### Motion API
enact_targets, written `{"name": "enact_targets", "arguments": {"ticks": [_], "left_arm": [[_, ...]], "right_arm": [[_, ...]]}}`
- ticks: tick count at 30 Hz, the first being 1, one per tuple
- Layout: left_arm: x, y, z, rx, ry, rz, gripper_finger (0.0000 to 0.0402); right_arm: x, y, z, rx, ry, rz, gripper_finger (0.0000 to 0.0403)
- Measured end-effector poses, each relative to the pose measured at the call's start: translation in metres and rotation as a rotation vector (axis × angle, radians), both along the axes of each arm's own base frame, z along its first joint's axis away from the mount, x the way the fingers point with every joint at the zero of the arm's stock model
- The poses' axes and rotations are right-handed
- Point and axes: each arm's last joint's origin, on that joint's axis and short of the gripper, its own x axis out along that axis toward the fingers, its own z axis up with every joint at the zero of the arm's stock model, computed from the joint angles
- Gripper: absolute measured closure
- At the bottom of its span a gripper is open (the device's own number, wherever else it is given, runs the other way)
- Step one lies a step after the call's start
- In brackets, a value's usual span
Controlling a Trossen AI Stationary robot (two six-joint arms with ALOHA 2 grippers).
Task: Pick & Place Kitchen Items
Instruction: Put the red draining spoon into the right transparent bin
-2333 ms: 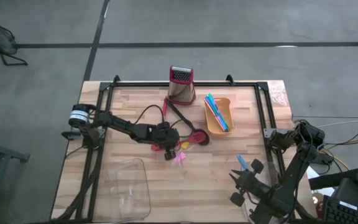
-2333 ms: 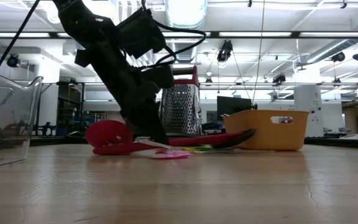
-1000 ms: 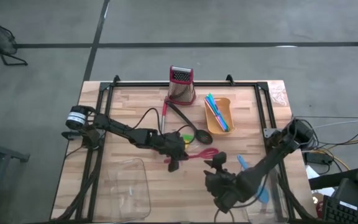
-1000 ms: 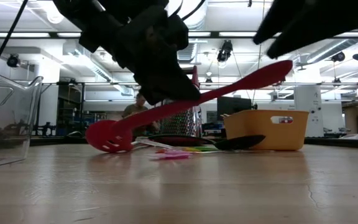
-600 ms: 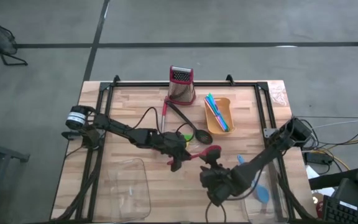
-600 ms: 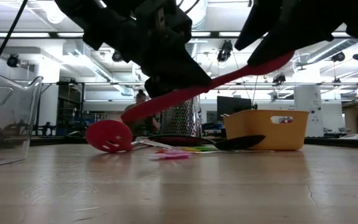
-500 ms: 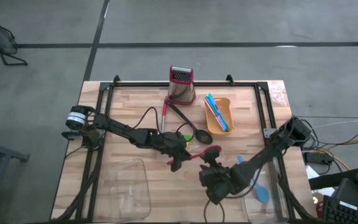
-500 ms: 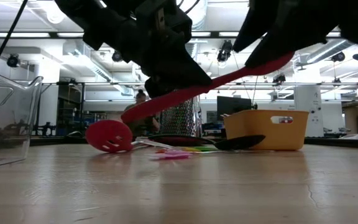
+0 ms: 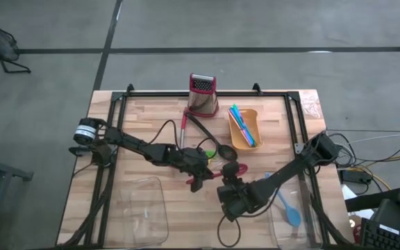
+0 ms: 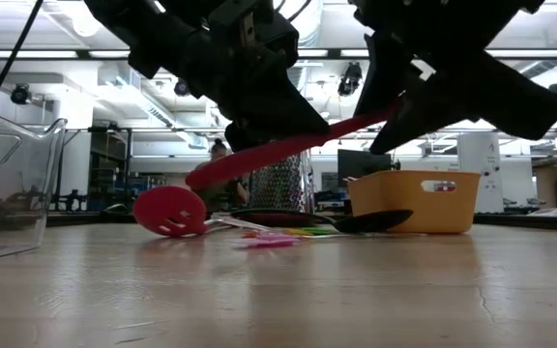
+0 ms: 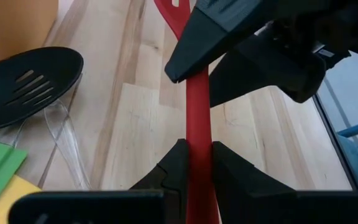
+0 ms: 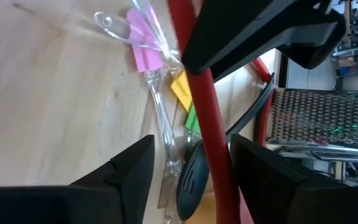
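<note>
Pinched tight, the left gripper [image 11: 194,163] held the red slotted spatula [image 10: 259,166] by its handle, raised and slanting above the table [image 9: 151,111], while the right gripper [image 12: 191,168] straddled that handle with fingers apart, not yet touching. An orange bin [image 9: 244,129] held thin coloured sticks [image 9: 241,125]. Nearby lay a black slotted ladle [image 11: 30,78].

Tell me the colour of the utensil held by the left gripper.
Red; the long slotted plastic spatula shows best in the low view.
</note>
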Motion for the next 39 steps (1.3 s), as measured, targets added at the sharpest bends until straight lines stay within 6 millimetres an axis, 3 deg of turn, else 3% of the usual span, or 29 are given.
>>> {"name": "enact_targets", "arguments": {"ticks": [6, 14, 23, 30, 34, 39], "left_arm": [[0.000, 0.000, 0.000, 0.000, 0.002, -0.003, 0.0348], [0.000, -0.001, 0.000, -0.001, -0.006, -0.011, 0.0348], [0.001, -0.001, 0.001, 0.000, -0.026, -0.030, 0.0341], [0.005, -0.005, 0.012, 0.043, -0.177, -0.074, 0.0278], [0.005, -0.010, 0.023, 0.021, -0.293, -0.208, 0.0240], [0.001, -0.025, 0.041, -0.012, -0.473, -0.453, 0.0229]], "right_arm": [[0.002, 0.001, -0.004, -0.013, 0.010, 0.003, 0.0249], [0.004, 0.003, 0.002, -0.005, 0.014, 0.019, 0.0366], [0.002, 0.003, 0.003, 0.015, 0.000, -0.028, 0.0368], [-0.009, 0.003, 0.015, 0.104, -0.047, -0.118, 0.0367], [-0.021, 0.003, 0.026, 0.158, -0.092, -0.199, 0.0366], [-0.037, 0.007, 0.038, 0.233, -0.168, -0.305, 0.0366]]}}
